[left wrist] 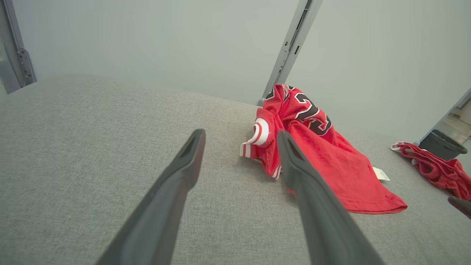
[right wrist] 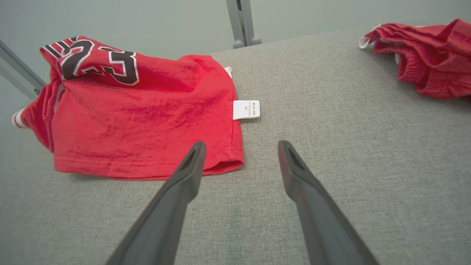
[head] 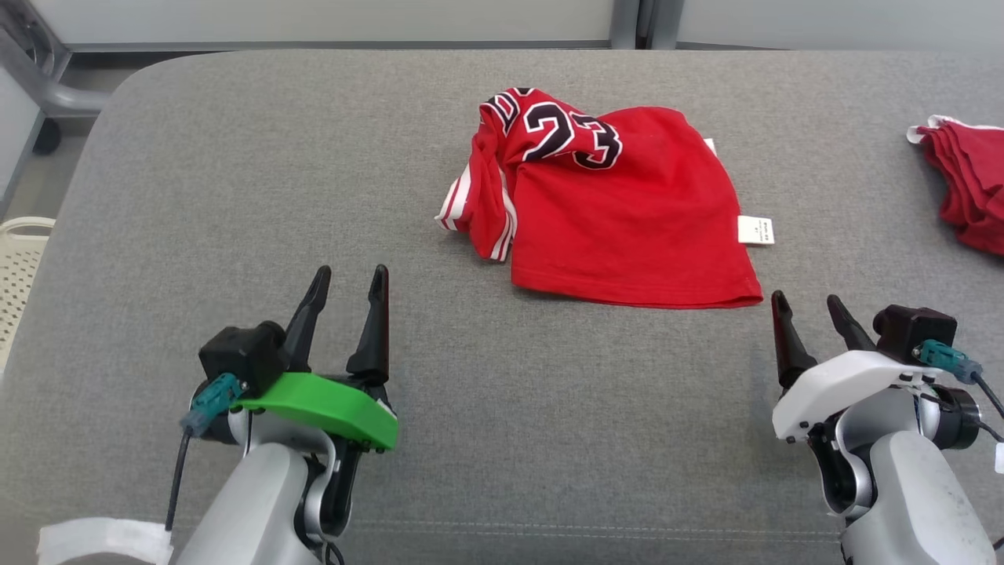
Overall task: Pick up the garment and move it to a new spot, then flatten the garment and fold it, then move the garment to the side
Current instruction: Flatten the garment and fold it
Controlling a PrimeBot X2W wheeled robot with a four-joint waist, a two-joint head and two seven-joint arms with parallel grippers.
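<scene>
1. The red number-23 jersey point(head: 627, 220) lies crumpled on the grey padded table point(head: 235, 196), toward the far middle. Its lettered upper part is flopped over the body, and the striped sleeve trim point(head: 459, 210) is bunched at its left. Nothing is lifted, so I judge the first pickup to be the step in hand.
2. My left gripper point(head: 351, 272) hovers over bare table on the near side, well left of the jersey, fingers spread and empty. My right gripper point(head: 806, 299) is also spread and empty, just beside the jersey's near right corner.
3. I'd go in with the right one first. The hem corner point(head: 745, 297) below the white tag point(head: 755, 230) lies flat and is the cleanest edge to pinch (I can't tell how many layers sit there).
4. I'd come down low, one finger on each side of the hem, and close on cloth rather than on the padding.
5. I'd send the left gripper to the near left end of the hem, not the bunched sleeve, so the lift spreads the body instead of twisting it.
6. I'd keep clear of the darker red cloth point(head: 969, 184) at the far right. The open near stretch of table looks like the better new spot.
</scene>
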